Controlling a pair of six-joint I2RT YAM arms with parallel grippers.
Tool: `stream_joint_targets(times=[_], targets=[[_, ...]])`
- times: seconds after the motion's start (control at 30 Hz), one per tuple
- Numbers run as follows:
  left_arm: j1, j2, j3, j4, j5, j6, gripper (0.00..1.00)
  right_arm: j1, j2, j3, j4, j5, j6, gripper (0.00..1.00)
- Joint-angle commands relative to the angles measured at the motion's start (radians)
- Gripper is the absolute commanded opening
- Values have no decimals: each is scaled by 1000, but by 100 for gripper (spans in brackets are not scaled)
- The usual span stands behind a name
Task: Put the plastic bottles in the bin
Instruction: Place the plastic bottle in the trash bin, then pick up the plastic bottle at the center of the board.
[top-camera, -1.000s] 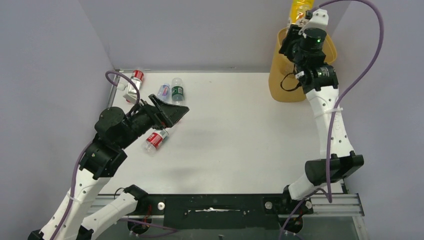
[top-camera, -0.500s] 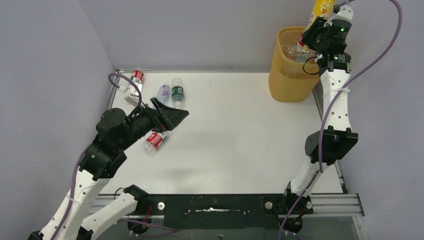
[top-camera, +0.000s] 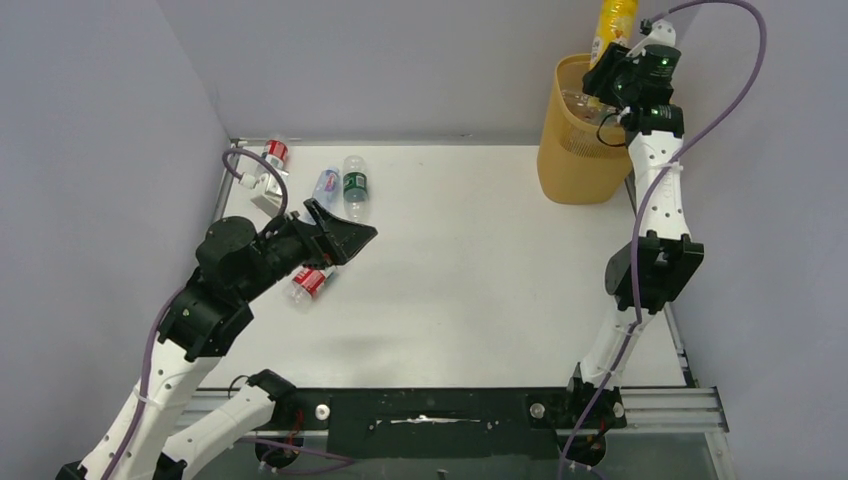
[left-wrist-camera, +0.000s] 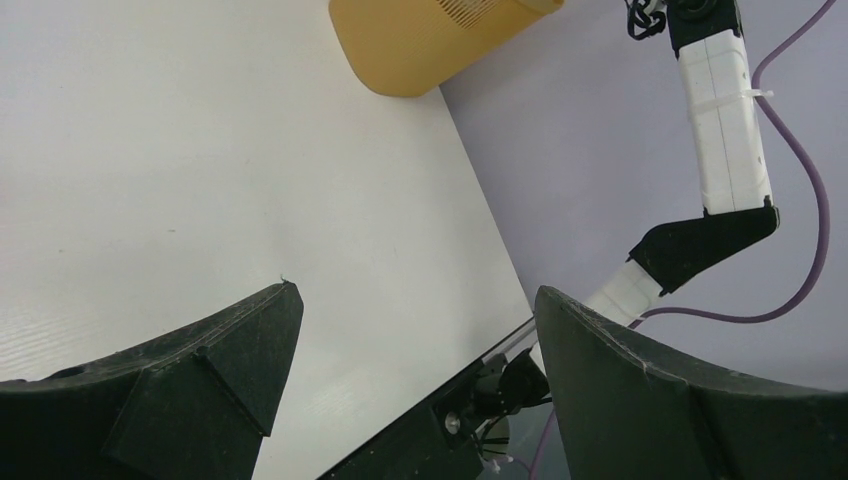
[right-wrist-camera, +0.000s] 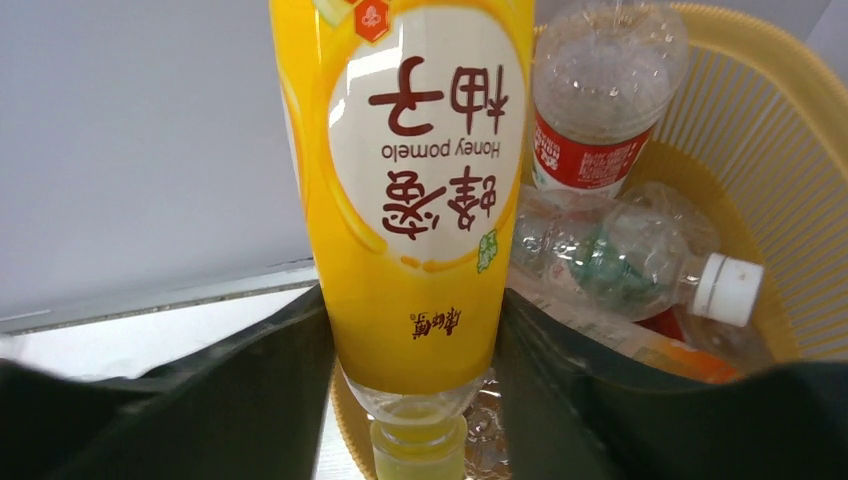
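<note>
**Yellow bottle held at the bin's rim, far right corner of the table**

The bin stands at the table's far right corner. It holds several plastic bottles, among them a clear one with a red label and a crumpled clear one with a white cap lying on its side. The right gripper is clamped on a yellow honey-pomelo bottle above the bin's rim. The bottle's long axis runs across the fingers, with its neck down toward the bin and its base pointing up. Four more bottles lie near the table's far left corner: red-capped, blue-labelled, green-labelled and red-labelled. The left gripper hangs above the last of these, jaws wide apart and holding nothing.
</note>
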Motion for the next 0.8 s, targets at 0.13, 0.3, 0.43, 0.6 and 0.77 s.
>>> stream_joint_targets(times=[0.13, 0.3, 0.43, 0.6, 0.77], targets=[[5, 18, 29, -6, -1, 35, 88, 4, 1, 48, 1, -7, -16, 81], [6, 33, 30, -34, -2, 47, 88, 3, 4, 115, -40, 20, -16, 84], [6, 67, 55, -126, -51, 71, 88, 20, -35, 119, -48, 24, -10, 85], [5, 126, 70, -241, -131, 101, 88, 95, -117, 89, -61, 57, -41, 86], [7, 191, 48, -306, -226, 133, 88, 243, -221, -11, -79, 110, -78, 87]])
